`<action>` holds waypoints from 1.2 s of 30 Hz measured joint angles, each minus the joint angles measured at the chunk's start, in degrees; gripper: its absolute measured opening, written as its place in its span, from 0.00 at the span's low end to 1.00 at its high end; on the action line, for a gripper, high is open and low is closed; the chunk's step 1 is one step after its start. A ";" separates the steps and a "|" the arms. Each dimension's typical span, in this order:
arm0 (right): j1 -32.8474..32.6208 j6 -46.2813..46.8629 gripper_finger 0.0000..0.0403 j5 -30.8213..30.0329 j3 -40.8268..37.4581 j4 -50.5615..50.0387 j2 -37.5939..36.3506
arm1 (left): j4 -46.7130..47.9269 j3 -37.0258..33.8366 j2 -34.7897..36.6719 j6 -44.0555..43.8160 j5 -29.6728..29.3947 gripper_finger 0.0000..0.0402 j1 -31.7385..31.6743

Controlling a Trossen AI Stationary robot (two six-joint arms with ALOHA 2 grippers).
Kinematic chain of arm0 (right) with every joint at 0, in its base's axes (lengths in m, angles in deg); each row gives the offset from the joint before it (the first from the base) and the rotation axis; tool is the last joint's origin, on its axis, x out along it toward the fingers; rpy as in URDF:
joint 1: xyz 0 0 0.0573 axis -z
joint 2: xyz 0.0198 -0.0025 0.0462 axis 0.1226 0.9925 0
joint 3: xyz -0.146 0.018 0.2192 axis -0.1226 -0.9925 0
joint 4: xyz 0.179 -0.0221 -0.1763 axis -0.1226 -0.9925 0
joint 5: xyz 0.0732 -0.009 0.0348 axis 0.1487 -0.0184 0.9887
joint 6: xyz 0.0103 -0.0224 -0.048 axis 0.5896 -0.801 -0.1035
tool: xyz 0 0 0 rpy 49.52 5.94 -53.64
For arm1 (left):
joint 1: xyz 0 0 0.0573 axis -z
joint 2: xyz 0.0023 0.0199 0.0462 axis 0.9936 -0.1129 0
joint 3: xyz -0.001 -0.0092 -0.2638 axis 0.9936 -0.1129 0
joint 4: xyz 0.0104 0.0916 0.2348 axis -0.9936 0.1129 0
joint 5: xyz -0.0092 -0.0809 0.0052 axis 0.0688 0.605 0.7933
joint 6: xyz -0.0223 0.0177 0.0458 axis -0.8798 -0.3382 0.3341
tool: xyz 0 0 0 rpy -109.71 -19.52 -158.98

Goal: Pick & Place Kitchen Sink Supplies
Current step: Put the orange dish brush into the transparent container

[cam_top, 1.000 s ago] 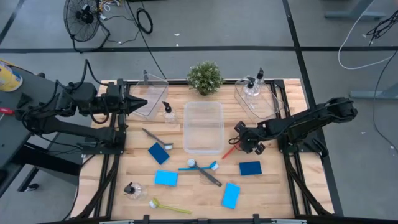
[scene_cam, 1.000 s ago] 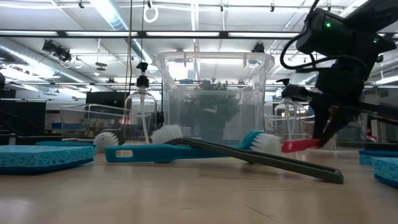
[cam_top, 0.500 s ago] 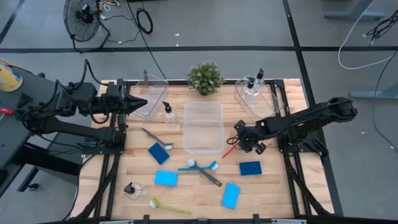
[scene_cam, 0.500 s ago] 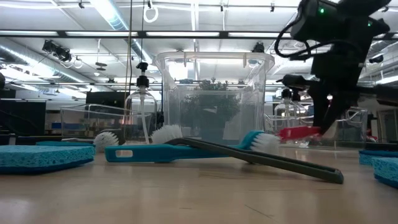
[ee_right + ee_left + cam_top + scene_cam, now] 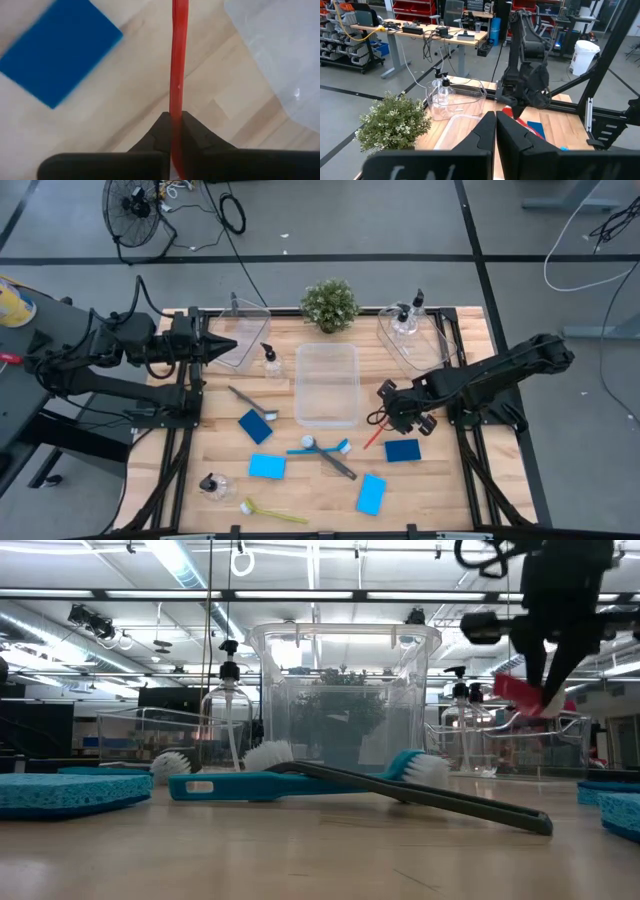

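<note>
The red brush [image 5: 372, 437] is clamped by its thin handle between the jaws of the right gripper [image 5: 388, 417] and is held clear of the table [image 5: 300, 500], just beside the right edge of the middle clear bin [image 5: 326, 385]. In the right wrist view the red handle [image 5: 178, 65] runs straight out from between the closed fingers, with one blue sponge [image 5: 57, 50] to one side of it and a bin wall [image 5: 280, 55] to the other.

Four blue sponges are counted on the table: one [image 5: 402, 450] just below the right gripper's jaws, and three farther off [image 5: 256, 426] [image 5: 267, 466] [image 5: 371, 493]. Five brushes are counted: the red one held, a blue one [image 5: 322, 447] crossed by a grey one [image 5: 335, 463], another grey one [image 5: 252, 403] and a yellow-green one [image 5: 272, 513]. Four pump bottles are seen: two [image 5: 411, 315] in the right bin [image 5: 412, 338], one [image 5: 269, 361] just ahead of the left gripper [image 5: 228, 345], one [image 5: 213, 485] near the front edge. Three clear bins are counted, the third [image 5: 246, 333] around the left gripper's tip, and one potted plant [image 5: 329, 304].

The left gripper's jaws are pressed together on nothing.
</note>
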 joint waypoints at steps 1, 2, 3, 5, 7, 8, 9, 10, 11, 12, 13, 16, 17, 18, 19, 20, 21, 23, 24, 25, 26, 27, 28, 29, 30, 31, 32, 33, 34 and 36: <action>-0.53 0.60 0.04 0.07 0.92 -1.12 0.00 | -0.01 0.00 0.00 0.00 0.00 0.04 0.01; -1.06 1.10 0.04 0.08 1.94 -2.24 0.00 | -0.02 0.02 0.00 0.00 0.00 0.04 0.00; -1.56 1.49 0.04 0.09 3.01 -3.45 0.00 | 0.00 0.00 0.02 0.02 0.00 0.04 0.00; -2.53 2.60 0.04 0.09 5.34 -5.53 0.00 | -0.02 0.00 0.02 0.00 0.00 0.04 0.00; -3.27 3.81 0.04 0.07 7.85 -7.86 0.00 | -0.03 0.00 0.01 0.00 0.01 0.04 0.01; -3.57 3.97 0.04 0.09 9.12 -9.02 0.00 | -0.04 0.00 0.00 0.00 0.02 0.04 0.00; -3.85 3.96 0.04 0.07 10.41 -10.09 0.00 | -0.04 0.00 0.00 0.00 0.02 0.04 0.00; -4.08 3.93 0.04 0.02 11.69 -10.97 0.00 | -0.04 0.00 0.02 0.00 0.02 0.04 0.00; -4.26 3.81 0.04 -0.28 12.94 -11.83 0.00 | -0.04 0.00 0.00 0.00 0.02 0.04 0.00; -4.44 3.72 0.04 -0.54 14.24 -12.66 0.00 | -0.06 0.00 0.02 0.00 0.02 0.04 0.00; -4.46 3.72 0.04 -0.82 15.54 -13.29 0.00 | -0.08 0.00 0.00 0.00 0.02 0.04 0.00; -4.44 3.70 0.04 -2.56 19.41 -14.88 0.00 | -0.21 0.00 0.00 0.00 0.02 0.04 0.01; -4.44 3.67 0.04 -3.39 20.64 -15.34 0.00 | -0.23 0.00 0.01 0.00 0.02 0.04 0.01; -4.40 3.70 0.04 -4.39 21.92 -15.54 0.00 | -0.24 0.00 0.01 0.01 0.02 0.04 0.01; -4.40 3.67 0.04 -5.43 23.04 -15.61 0.00 | -0.24 0.00 0.00 0.00 0.02 0.04 0.01; -4.40 3.69 0.04 -6.51 24.09 -15.59 0.00 | -0.24 0.00 0.00 0.00 0.02 0.04 0.01; -4.40 3.68 0.04 -7.65 25.15 -15.58 0.00 | -0.24 0.00 0.01 0.00 0.02 0.04 0.00; -4.35 3.55 0.04 -10.14 26.93 -15.54 -0.01 | -0.24 0.00 0.00 0.00 0.02 0.04 0.02; -4.35 3.24 0.04 -11.35 27.69 -15.45 -0.01 | -0.24 0.01 0.01 0.02 0.02 0.04 0.01; -4.23 2.47 0.04 -12.60 28.34 -15.42 0.00 | -0.24 0.00 0.01 0.06 0.02 0.04 0.02; -4.02 1.35 0.04 -13.78 28.92 -15.44 0.00 | -0.24 0.00 0.02 0.05 0.02 0.04 0.00; -3.74 -0.03 0.04 -14.88 29.41 -15.35 0.00 | -0.24 0.00 0.02 0.07 0.02 0.04 0.00; -3.39 -1.63 0.04 -16.21 29.77 -15.25 0.00 | -0.24 0.00 0.02 0.04 0.02 0.04 0.01; -2.94 -3.38 0.04 -17.82 29.97 -15.07 -0.01 | -0.24 0.00 0.01 0.04 0.02 0.04 0.01; -2.39 -5.13 0.04 -19.64 30.04 -14.68 -0.01 | -0.24 0.00 0.00 0.02 0.02 0.04 0.02; -1.78 -7.19 0.04 -21.40 30.04 -14.04 0.00 | -0.24 0.00 0.00 0.02 0.05 0.04 0.02; -1.08 -9.34 0.04 -23.00 30.04 -13.28 -0.02 | -0.24 0.00 0.00 0.02 0.23 0.04 0.00; -0.28 -11.76 0.04 -24.22 30.04 -12.58 -0.02 | -0.24 0.00 0.01 0.02 0.65 0.04 0.01; 0.64 -14.16 0.04 -25.17 30.04 -11.95 0.00 | -0.24 0.00 0.00 0.02 1.01 0.04 0.01; 2.78 -18.25 0.04 -26.92 30.07 -10.09 0.35 | -0.24 0.00 0.01 0.02 1.21 0.04 0.00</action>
